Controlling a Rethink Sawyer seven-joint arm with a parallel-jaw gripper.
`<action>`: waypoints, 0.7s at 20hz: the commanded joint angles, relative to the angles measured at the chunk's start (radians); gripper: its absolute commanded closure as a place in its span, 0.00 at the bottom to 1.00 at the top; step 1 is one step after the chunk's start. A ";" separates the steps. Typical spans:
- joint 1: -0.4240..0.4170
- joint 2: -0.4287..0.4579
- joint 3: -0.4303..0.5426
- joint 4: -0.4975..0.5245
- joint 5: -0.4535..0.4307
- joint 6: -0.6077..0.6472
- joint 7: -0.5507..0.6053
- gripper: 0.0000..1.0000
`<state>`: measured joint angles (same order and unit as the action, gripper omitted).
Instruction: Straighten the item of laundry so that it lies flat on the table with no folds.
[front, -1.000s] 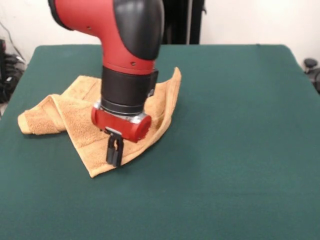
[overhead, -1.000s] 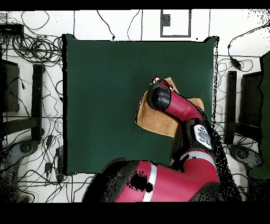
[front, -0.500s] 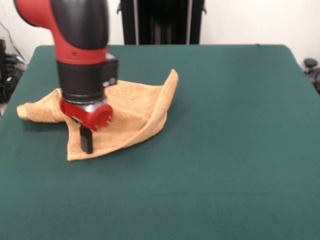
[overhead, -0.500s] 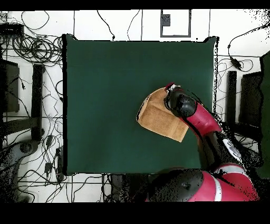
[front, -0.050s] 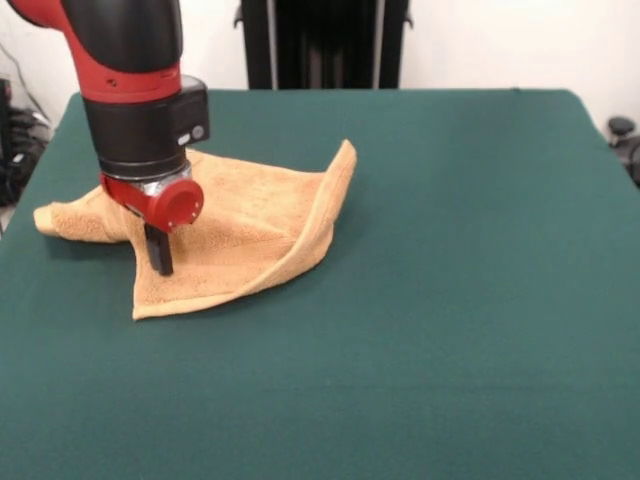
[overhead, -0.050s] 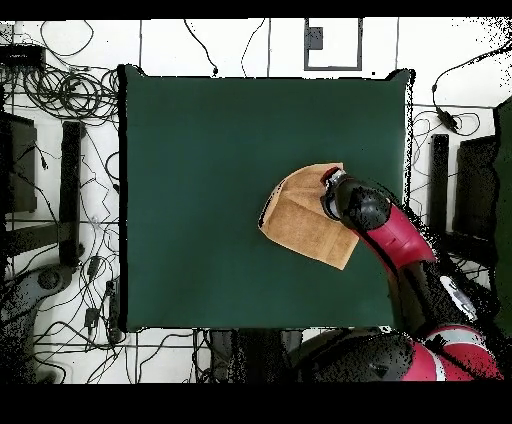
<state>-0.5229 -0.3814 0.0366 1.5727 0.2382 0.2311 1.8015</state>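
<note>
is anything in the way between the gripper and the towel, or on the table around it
Nothing visible. The gripper moves across the towel, and the green table around it holds no other objects.

Golden-tan towel (front, -0.050s: 235, 235) (plain terry, no print) on a dark green table (front, -0.050s: 450, 300); red-and-black arm (front, -0.050s: 135, 110) above it; black gripper (front, -0.050s: 160, 255); white floor (overhead, -0.050s: 60, 60).

cables (overhead, -0.050s: 75, 95) tangled over the pale floor, thickest at one side | dark stand (front, -0.050s: 322, 44) upright against the white wall (front, -0.050s: 500, 40) | black upright bar (overhead, -0.050s: 72, 190) lying beside the cables | a second bar (overhead, -0.050s: 438, 200) on the opposite side
</note>
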 joint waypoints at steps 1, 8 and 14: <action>0.024 0.016 0.065 0.089 -0.046 0.144 0.071 1.00; -0.012 0.051 0.086 0.041 -0.076 0.154 0.033 1.00; -0.061 0.092 0.135 0.048 -0.107 0.109 0.022 1.00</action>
<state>-0.5643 -0.3744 0.0581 1.5760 0.1775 0.2829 1.8015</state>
